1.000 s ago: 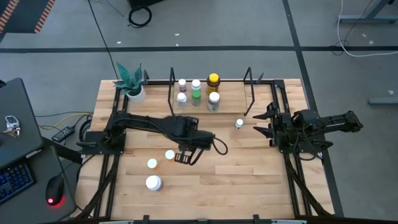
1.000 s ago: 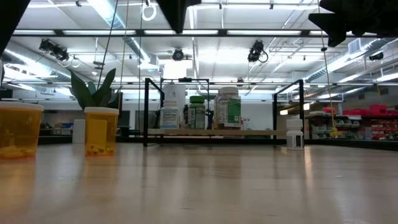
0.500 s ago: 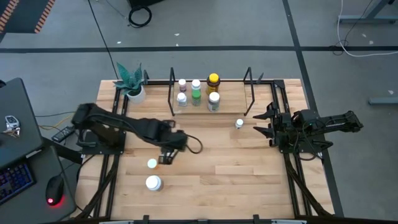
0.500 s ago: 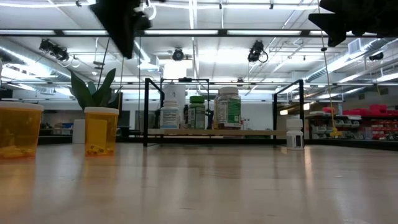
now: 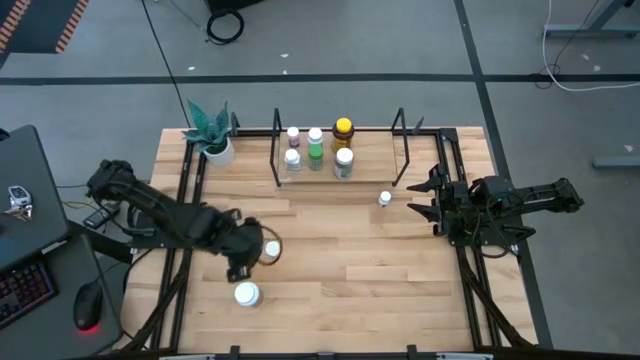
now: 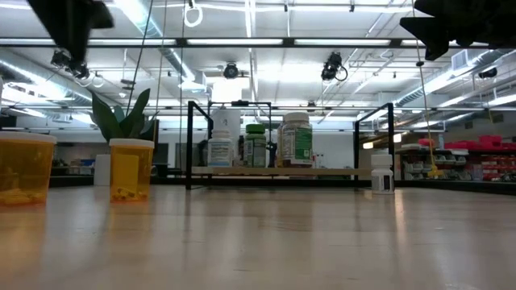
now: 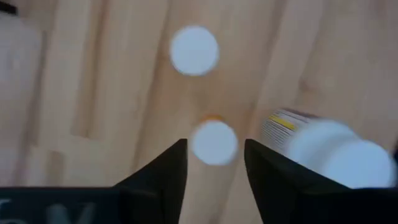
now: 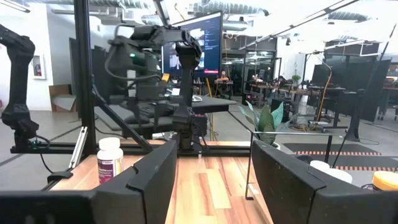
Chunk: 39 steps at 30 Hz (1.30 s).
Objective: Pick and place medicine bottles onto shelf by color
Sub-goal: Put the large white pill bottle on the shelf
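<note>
My left gripper (image 7: 214, 158) is open and points down over the near left of the table (image 5: 243, 268). Its fingers stand on either side of the white cap of a small orange medicine bottle (image 7: 213, 142), with a gap on both sides. That bottle is hidden under the gripper in the high view. A second small white-capped bottle (image 7: 194, 50) and a larger white-capped one (image 5: 246, 294) stand upright close by. Several bottles stand on the shelf (image 5: 372, 168) at the far middle. My right gripper (image 5: 425, 197) waits open at the right, level, holding nothing.
One white bottle (image 5: 384, 199) stands alone in front of the shelf's right end. A white pot with a teal plant (image 5: 212, 135) sits at the far left corner. In the low view, two orange bottles (image 6: 131, 169) stand at the left. Bare wood lies across the near middle.
My left gripper has swung from the table's middle toward the left edge and a little toward the near edge, sinking slightly and rolling about its own line. It now stands over the small bottles at the near left. No bottle has moved.
</note>
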Available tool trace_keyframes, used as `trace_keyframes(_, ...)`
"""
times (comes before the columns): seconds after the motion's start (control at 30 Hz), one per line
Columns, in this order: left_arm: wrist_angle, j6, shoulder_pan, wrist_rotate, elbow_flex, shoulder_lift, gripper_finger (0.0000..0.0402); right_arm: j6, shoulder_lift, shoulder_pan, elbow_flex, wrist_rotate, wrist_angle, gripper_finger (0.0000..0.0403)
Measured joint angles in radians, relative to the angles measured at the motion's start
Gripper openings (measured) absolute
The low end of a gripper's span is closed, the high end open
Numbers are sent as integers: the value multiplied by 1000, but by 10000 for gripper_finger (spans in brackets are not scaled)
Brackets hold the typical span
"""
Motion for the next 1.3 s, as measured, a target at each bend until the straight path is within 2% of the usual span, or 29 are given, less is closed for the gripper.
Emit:
trace_keyframes(0.27, -81, -378, -218, 60, 0, 10, 238, 0, 0, 0, 0, 0, 0, 218)
trace_keyframes(0.5, 39, -620, -352, 73, 0, 82, 300, 0, 0, 0, 0, 0, 0, 218)
trace_keyframes(0.8, 148, -708, -364, 86, 0, 208, 347, 0, 0, 0, 0, 0, 0, 217)
trace_keyframes(1.03, 185, -712, -334, 77, 0, 221, 351, 0, 0, 0, 0, 0, 0, 218)
trace_keyframes(1.2, 187, -747, -325, -1, 0, 221, 351, 0, 0, 0, 0, 0, 0, 218)
trace_keyframes(1.3, 199, -760, -314, -14, 0, 221, 351, 0, 0, 0, 0, 0, 0, 218)
